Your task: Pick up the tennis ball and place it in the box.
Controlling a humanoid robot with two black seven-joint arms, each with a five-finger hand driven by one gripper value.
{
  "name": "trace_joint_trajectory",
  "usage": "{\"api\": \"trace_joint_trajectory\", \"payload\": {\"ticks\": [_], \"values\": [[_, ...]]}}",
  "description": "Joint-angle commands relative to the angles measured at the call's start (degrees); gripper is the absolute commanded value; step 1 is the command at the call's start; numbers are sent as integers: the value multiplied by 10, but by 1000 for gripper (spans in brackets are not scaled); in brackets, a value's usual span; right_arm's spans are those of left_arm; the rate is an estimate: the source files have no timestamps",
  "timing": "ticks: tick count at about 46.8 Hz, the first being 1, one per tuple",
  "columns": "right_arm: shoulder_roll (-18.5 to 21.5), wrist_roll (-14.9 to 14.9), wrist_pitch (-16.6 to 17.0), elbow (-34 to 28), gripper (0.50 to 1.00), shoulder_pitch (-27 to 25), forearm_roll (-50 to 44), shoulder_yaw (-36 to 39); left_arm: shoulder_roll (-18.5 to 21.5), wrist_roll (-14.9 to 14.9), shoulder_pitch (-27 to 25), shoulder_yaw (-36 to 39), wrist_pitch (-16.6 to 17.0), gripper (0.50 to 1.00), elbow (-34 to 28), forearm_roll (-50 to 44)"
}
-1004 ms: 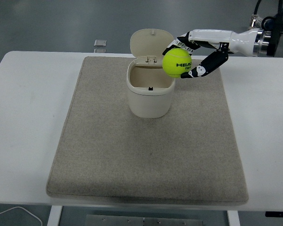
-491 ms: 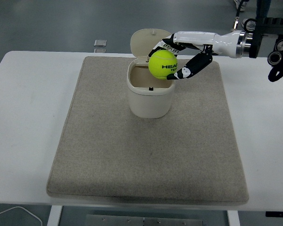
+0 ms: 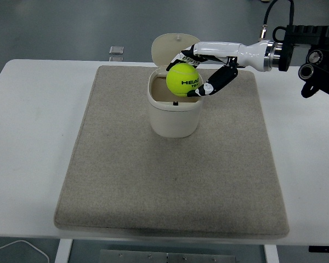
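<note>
My right hand (image 3: 191,74) comes in from the right edge and is shut on a yellow-green tennis ball (image 3: 182,80). It holds the ball just above the open mouth of a cream box (image 3: 174,115), toward its right side. The box stands upright on the mat with its hinged lid (image 3: 170,48) tipped open at the back. The ball hides part of the box's inside. The left arm is out of view.
A grey-beige mat (image 3: 170,175) covers most of the white table (image 3: 33,142). A small grey object (image 3: 116,50) shows just beyond the table's far edge, behind the mat's far left corner. A white cable (image 3: 16,249) shows below the table's near edge.
My right hand has carried the tennis ball leftward and slightly down, from beside the box's right rim to over its opening. The box has not moved.
</note>
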Motion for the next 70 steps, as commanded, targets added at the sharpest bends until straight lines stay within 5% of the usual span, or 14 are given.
{"api": "trace_joint_trajectory", "payload": {"ticks": [1, 21, 28, 47, 70], "values": [[7, 0, -2, -7, 686, 1, -1, -6, 0, 0, 0, 0, 0, 992, 0, 0], [10, 1, 0, -17, 889, 1, -1, -14, 0, 0, 0, 0, 0, 992, 0, 0], [8, 1, 4, -17, 915, 2, -1, -16, 0, 0, 0, 0, 0, 992, 0, 0], [1, 1, 17, -17, 917, 8, 3, -17, 0, 0, 0, 0, 0, 992, 0, 0], [-86, 0, 164, -10, 915, 14, 101, -5, 0, 0, 0, 0, 0, 992, 0, 0]]}}
